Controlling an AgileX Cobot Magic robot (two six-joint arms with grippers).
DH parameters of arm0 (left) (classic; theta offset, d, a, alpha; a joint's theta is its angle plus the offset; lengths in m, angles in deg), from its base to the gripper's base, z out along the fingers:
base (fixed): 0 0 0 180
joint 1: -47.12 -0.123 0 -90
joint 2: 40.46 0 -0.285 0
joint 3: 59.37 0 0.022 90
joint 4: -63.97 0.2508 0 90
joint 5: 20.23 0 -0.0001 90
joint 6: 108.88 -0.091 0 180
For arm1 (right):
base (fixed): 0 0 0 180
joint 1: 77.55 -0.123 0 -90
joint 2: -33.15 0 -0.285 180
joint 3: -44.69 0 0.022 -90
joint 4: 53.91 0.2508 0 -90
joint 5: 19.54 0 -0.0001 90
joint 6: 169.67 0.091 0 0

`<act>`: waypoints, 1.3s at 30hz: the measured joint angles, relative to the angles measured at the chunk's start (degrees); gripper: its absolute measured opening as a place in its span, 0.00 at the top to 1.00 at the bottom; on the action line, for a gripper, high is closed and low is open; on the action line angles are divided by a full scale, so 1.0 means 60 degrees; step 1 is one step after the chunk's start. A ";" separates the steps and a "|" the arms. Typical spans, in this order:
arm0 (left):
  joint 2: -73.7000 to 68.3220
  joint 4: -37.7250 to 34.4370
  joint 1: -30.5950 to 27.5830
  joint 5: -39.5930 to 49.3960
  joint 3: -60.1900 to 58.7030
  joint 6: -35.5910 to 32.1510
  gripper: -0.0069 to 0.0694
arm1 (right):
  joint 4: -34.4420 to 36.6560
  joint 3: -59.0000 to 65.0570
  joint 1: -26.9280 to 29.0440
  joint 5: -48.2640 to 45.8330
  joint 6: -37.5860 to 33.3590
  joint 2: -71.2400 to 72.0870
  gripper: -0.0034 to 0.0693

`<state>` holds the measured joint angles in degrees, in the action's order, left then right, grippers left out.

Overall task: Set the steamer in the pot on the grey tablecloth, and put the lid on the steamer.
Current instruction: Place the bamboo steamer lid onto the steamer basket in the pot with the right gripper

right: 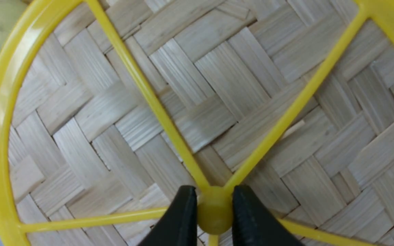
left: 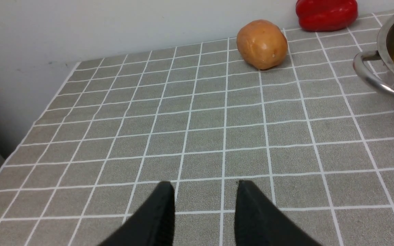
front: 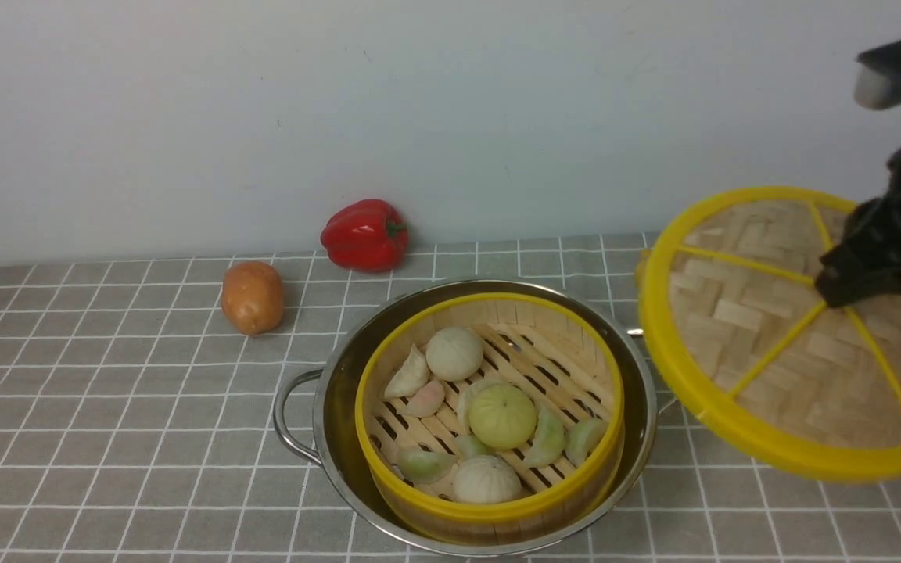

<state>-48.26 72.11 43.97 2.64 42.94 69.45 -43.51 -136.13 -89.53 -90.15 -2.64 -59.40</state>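
The right arm enters from the upper right of the front view with its wrist angled downward. The right gripper [front: 841,291] is clamped on the centre knob [right: 214,213] of the lid [front: 763,344], one finger on each side. The lid is held tilted above the surface, to the right of the pot [front: 332,407]. The steamer [front: 368,422] sits uncovered inside the pot on the grey tablecloth [front: 106,407]. The left gripper [left: 205,194] hangs over the cloth, apart from the pot, jaws parted and holding nothing.
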 joint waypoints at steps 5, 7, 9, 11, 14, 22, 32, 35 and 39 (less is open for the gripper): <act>0.0000 0.0000 0.0000 0.0000 0.0000 0.0000 0.59 | -0.0099 -0.1711 -0.1378 -0.0020 -0.0124 -0.1428 0.75; 0.0000 0.0000 0.0000 0.0000 0.0000 0.0000 0.59 | -0.0234 -0.2487 -0.1836 -0.0020 -0.0153 -0.2031 0.75; 0.0000 0.0000 0.0000 0.0000 0.0000 0.0000 0.59 | -0.0303 -0.2946 -0.2110 -0.0020 -0.0263 -0.2385 0.75; 0.0000 0.0000 0.0000 0.0000 0.0000 0.0000 0.59 | -0.0392 -0.3809 -0.2595 -0.0020 -0.0572 -0.3032 0.75; 0.0000 0.0000 0.0000 0.0000 0.0000 0.0000 0.59 | -0.0504 -0.4621 -0.3079 -0.0010 -0.1244 -0.3695 0.75; 0.0000 0.0000 0.0000 0.0000 0.0000 0.0000 0.59 | -0.0539 -0.5089 -0.4024 -0.0022 -0.3733 -0.4438 0.75; 0.0000 0.0000 0.0000 0.0000 0.0000 0.0000 0.59 | 0.0157 -0.5095 -0.4197 -0.0031 -0.5760 -0.4438 0.75; 0.0000 0.0000 0.0000 0.0000 0.0000 0.0000 0.59 | 0.0130 -0.5095 -0.4197 -0.0031 -0.5554 -0.4438 0.75; 0.0000 0.0000 0.0000 0.0000 0.0000 0.0000 0.59 | 0.0094 -0.4845 -0.4197 -0.0011 -0.5098 -0.4428 0.75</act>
<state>-48.26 72.11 43.97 2.64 42.94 69.45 -42.94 -165.20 -114.72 -90.22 -33.23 -85.97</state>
